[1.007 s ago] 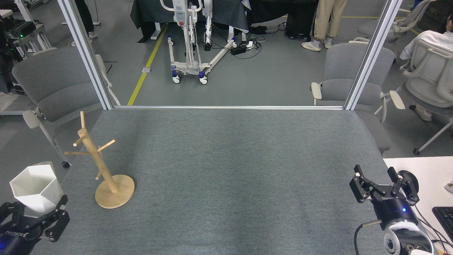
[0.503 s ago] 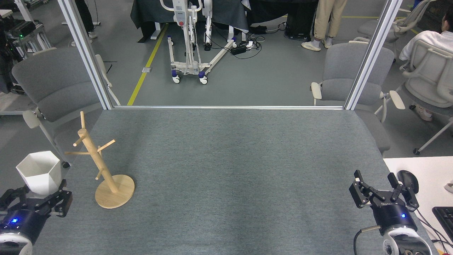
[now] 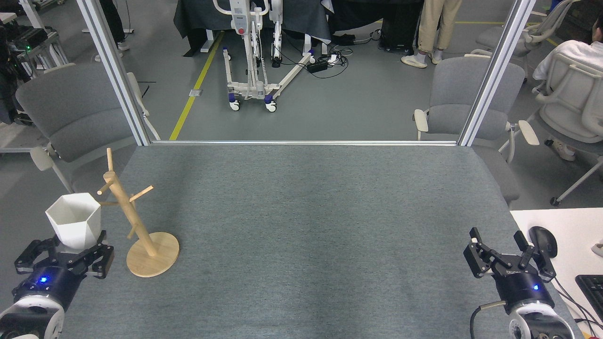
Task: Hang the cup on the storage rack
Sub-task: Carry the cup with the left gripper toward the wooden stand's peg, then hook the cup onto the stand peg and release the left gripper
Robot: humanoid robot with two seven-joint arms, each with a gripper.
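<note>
Left tool (image 3: pixel 66 252): low at the left edge of the bench, jaws closed on the tapered base of the cup, blue light lit on its body.
Cup (image 3: pixel 75 226): white, faceted, upright with the hexagonal mouth up, held above the left edge of the bench, just left of the rack; right wall close to the tip of a left-pointing peg, contact not clear.
Rack (image 3: pixel 129 219): light wood, round base flat on the bench near the left edge, pole leaning up and to the left in this view, short pegs sticking out to both sides, all pegs bare.
Right tool (image 3: pixel 506 247): low at the right edge of the bench, jaws spread apart, holding nothing, blue light lit on its body.
Bench (image 3: pixel 306 226): grey felt-like cover, metal rail along the far edge, two slanted metal posts rising from the far corners.
Chairs (image 3: pixel 464 106): grey, beyond the far corners of the bench, one on each side.
White desk (image 3: pixel 565 226): at the right, beside the bench, with part of a black keyboard (image 3: pixel 591 289) at the edge.
</note>
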